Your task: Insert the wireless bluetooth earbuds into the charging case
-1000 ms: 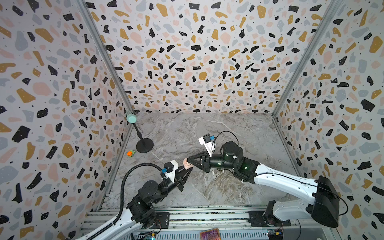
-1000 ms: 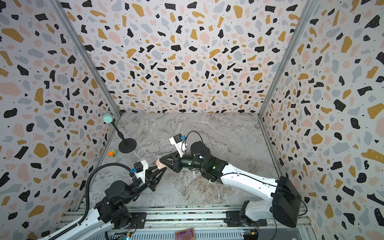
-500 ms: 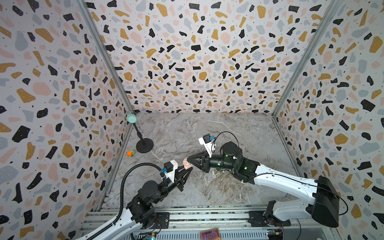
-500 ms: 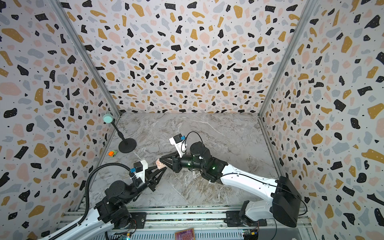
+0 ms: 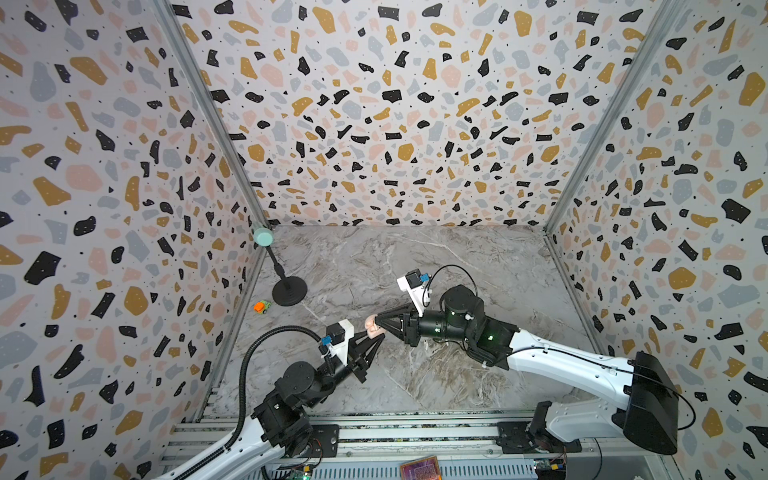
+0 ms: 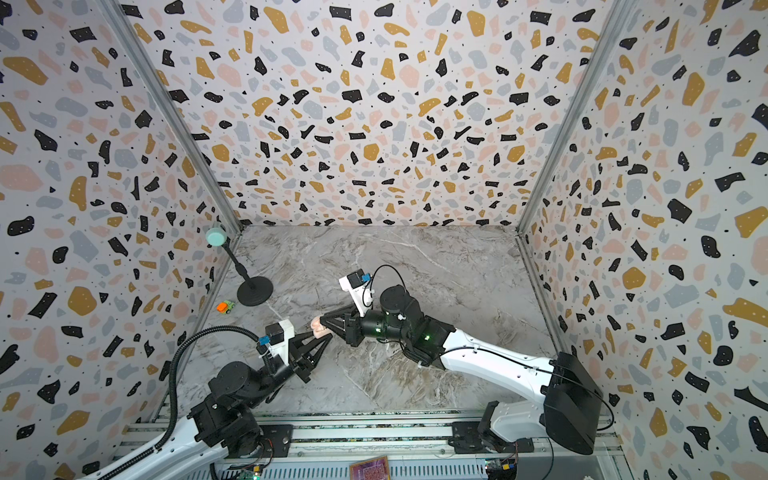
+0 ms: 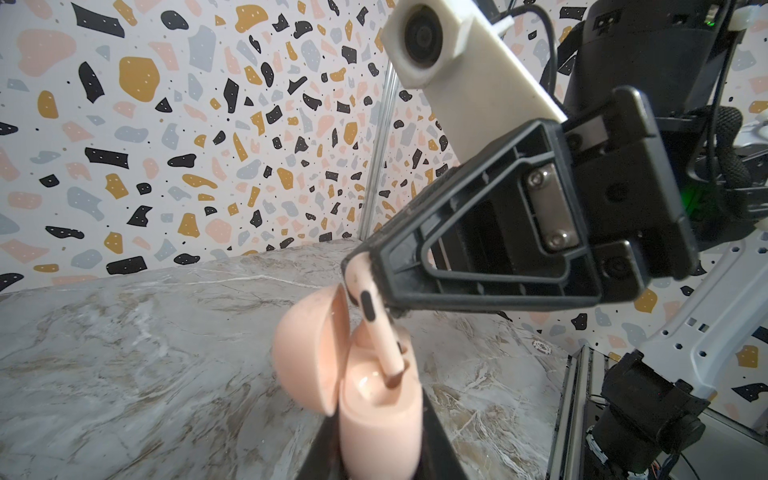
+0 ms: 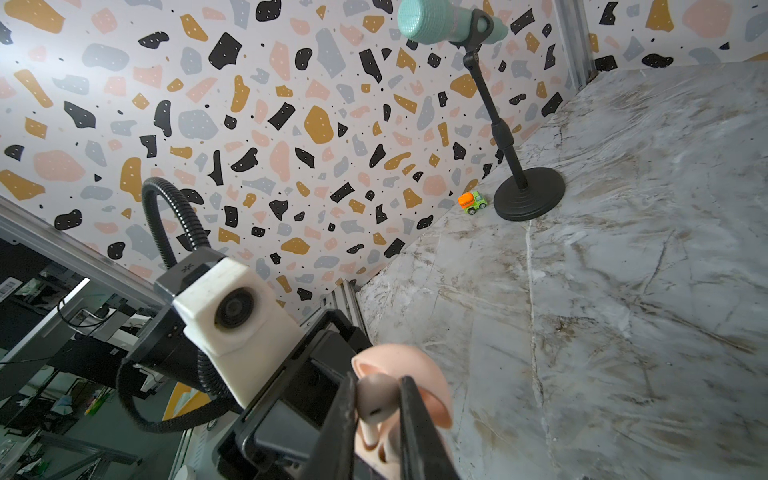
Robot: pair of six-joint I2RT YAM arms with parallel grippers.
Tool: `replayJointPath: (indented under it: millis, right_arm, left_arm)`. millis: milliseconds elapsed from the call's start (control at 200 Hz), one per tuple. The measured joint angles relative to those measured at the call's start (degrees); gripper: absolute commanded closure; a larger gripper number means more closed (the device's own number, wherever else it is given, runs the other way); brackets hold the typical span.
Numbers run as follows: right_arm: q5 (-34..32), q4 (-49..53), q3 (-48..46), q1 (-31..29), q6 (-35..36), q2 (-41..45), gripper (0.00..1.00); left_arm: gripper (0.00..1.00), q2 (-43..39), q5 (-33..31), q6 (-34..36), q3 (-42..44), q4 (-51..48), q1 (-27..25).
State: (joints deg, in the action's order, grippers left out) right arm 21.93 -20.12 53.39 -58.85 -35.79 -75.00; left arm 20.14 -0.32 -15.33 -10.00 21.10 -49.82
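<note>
Two grippers are meeting tip to tip a bit left of ctr over the marble table (image 5: 457,266), in both top views. The L gripper (image 5: 375,336) is clamping the pink charging case (image 7: 376,415) by its lower body, one finger on each side, jaws drawn in narrow around it. The case is standing upright btwn those fingers w/ its lid (image 7: 307,353) swung back on the side away from the R arm. The R gripper (image 8: 379,399) is reaching in from the right, lying nearly level, and is pinching one whitish earbud (image 8: 374,401) by its rounded head. Its jaws are sitting close together w/ only the bud btwn them.

In the left wrist view the earbud is hanging stem-down, slightly tilted. The stem's tip is going into the mouth of the case, and the head is sitting above the rim, just beside the lid's edge. Can't tell whether the tip is touching the bottom of its socket.

Toward the back at the table's left edge a teal mic (image 5: 263,237) is standing on a black stand (image 5: 289,291). A small orange-and-green toy truck (image 5: 261,307) is sitting just beside the stand's base, on the side away from the grippers. Both are sitting well apart from the case.
</note>
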Motion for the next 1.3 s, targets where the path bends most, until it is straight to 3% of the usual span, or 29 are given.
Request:
replayJointPath:
  millis: [1301]
  right_arm:
    - [-5.2, -2.7, -2.6, -3.2, 4.0, 1.4, 0.82]
  left_arm:
    - [1.0, -0.9, -1.1, -0.3, 0.0, -0.7, 0.0]
